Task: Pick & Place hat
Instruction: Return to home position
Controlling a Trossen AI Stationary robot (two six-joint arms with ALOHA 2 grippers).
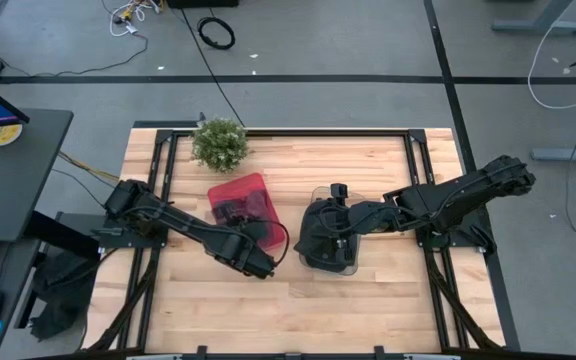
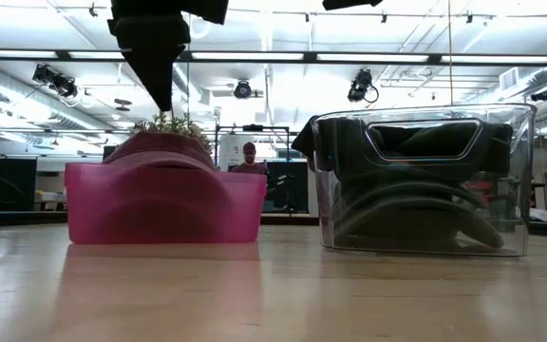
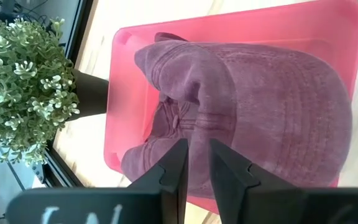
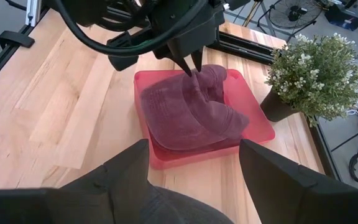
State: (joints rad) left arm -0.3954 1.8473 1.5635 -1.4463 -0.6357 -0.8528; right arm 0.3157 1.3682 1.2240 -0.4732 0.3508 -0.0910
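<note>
A maroon cap (image 3: pixel 260 99) lies crown-up in a pink bin (image 3: pixel 229 25) on the table's left-middle, as the right wrist view also shows (image 4: pixel 191 112). My left gripper (image 3: pixel 196 149) hangs just above the cap's raised fold with its fingers slightly apart, and in the low view its tip (image 2: pixel 164 104) stands clear of the cap (image 2: pixel 160 142). A black hat (image 2: pixel 397 218) fills a clear bin (image 2: pixel 421 180) to the right. My right gripper (image 4: pixel 194 155) is open above that bin (image 1: pixel 328 262), touching nothing.
A potted plant (image 1: pixel 220 142) stands at the far edge, close behind the pink bin (image 1: pixel 238 190). The two bins sit side by side mid-table. Bare wood lies toward the near edge and at the far right. A person shows in the room beyond the table.
</note>
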